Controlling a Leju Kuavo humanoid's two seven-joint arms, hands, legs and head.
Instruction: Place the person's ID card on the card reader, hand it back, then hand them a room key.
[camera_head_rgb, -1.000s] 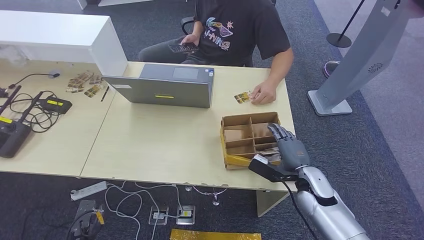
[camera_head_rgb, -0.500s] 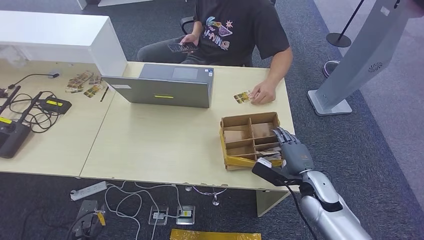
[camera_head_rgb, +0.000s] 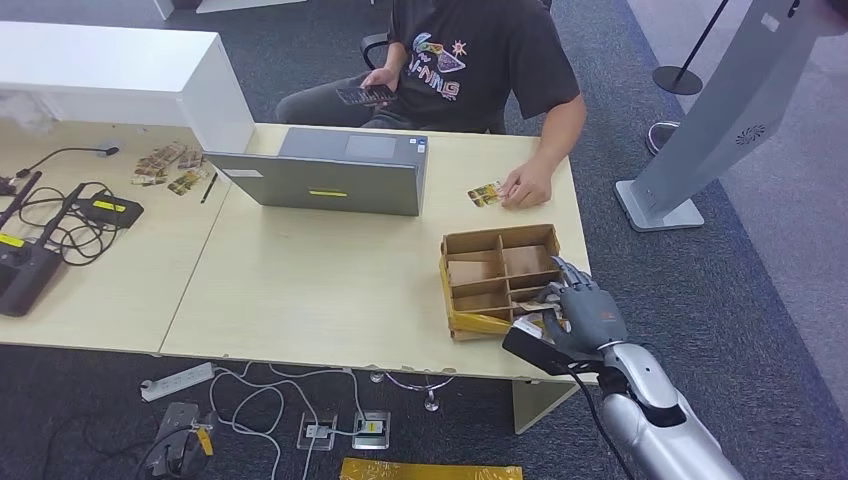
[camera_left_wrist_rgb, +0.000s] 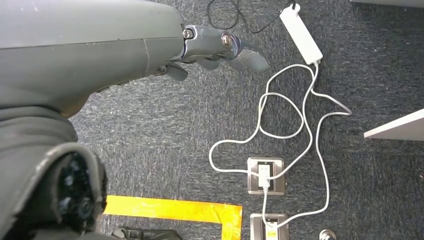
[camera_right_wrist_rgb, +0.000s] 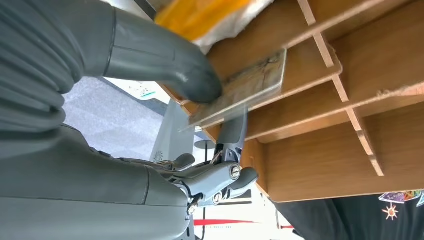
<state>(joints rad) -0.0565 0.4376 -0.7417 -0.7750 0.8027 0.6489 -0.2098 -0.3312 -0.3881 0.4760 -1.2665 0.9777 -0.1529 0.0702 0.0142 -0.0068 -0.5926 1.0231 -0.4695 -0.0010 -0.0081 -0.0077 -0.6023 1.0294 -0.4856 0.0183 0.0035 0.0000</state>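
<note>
Right robot hand (camera_head_rgb: 585, 312) sits lower right of the head view, at the right side of the cardboard divider box (camera_head_rgb: 497, 243) near the tabletop's (camera_head_rgb: 320, 280) front right corner. Fingers reach into the box's near right compartment. In the right wrist view the right robot hand (camera_right_wrist_rgb: 210, 125) pinches a thin card, the room key (camera_right_wrist_rgb: 240, 90), between the thick thumb (camera_right_wrist_rgb: 170, 62) and a darker finger (camera_right_wrist_rgb: 234, 131); the card is tilted, resting against a cardboard divider, still inside the box (camera_right_wrist_rgb: 350, 125). In the head view a pale edge of the card is visible between the fingers and thumb. ID card (camera_head_rgb: 486, 193) lies flat on the tabletop, upper right of centre, touching the fingertips of the person's hand (camera_head_rgb: 526, 186). The person (camera_head_rgb: 480, 60) sits at the top centre in a dark printed t-shirt, the other hand holding a dark phone (camera_head_rgb: 364, 95) at the lap. Grey laptop (camera_head_rgb: 335, 170) is open at upper centre, well apart from the box. More small cards (camera_head_rgb: 165, 165) lie scattered at upper left beside a white box (camera_head_rgb: 120, 70). Black cables and devices (camera_head_rgb: 60, 220) fill the left edge. Left robot hand (camera_left_wrist_rgb: 220, 47) hangs over dark carpet in the left wrist view, fingers loosely apart, holding nothing; below it a white cable (camera_left_wrist_rgb: 280, 125) loops to a floor socket (camera_left_wrist_rgb: 266, 175), yellow tape strip (camera_left_wrist_rgb: 170, 209) at the bottom.
</note>
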